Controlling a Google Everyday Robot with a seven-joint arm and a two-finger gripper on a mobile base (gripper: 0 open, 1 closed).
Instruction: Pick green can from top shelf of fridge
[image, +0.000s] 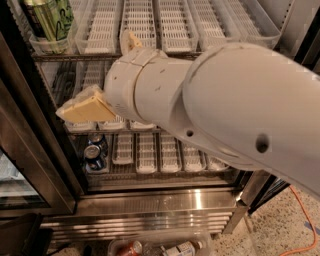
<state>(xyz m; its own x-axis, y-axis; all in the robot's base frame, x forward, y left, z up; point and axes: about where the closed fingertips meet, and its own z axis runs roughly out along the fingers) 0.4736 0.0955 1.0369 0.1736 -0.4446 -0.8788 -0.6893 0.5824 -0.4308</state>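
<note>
1 camera gives the only view. It sits in front of the fridge (165, 200), high up, and faces forward and down into its open front. The top shelf (175, 25) runs along the upper edge of the frame, and the steel base and a strip of floor (287, 227) lie at the bottom. The camera is very near the robot's own arm (225, 110), which fills the middle and right. The claw (97, 75) shows left of centre, in front of the 2nd shelf, with its 2 fingers spread apart.
</note>
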